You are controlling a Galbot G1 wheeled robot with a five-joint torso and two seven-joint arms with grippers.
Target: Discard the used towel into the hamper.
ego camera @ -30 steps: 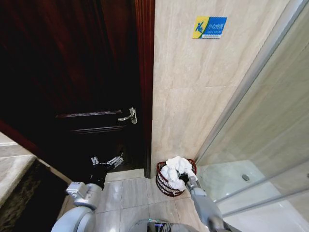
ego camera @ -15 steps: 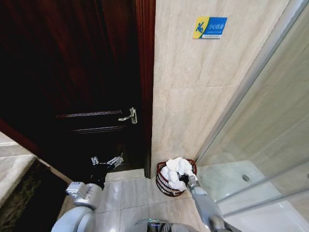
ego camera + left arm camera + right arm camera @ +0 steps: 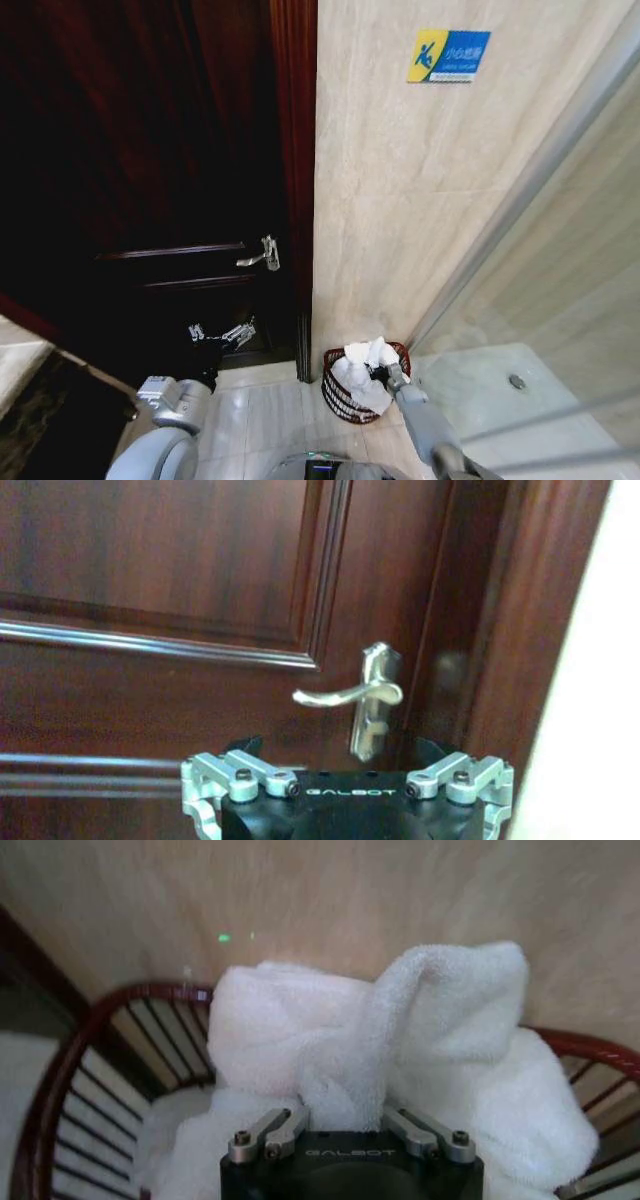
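The towel (image 3: pixel 362 372) sits bunched in the hamper (image 3: pixel 340 392), which stands on the floor (image 3: pixel 270 410) against the wall (image 3: pixel 400 200), in the corner beside the door (image 3: pixel 150 200). The right end effector (image 3: pixel 385 374) is down at the hamper's rim; in the right wrist view its fingers (image 3: pixel 275 1129) look closed on a fold of towel (image 3: pixel 400 1042). To finish well, I would open the fingers fully while over the hamper's middle, so the cloth drops inside the rim (image 3: pixel 110 1009), then lift straight up so no loop snags and drags out. The left end effector (image 3: pixel 222 334) hangs idle, open, near the door handle (image 3: pixel 365 694).
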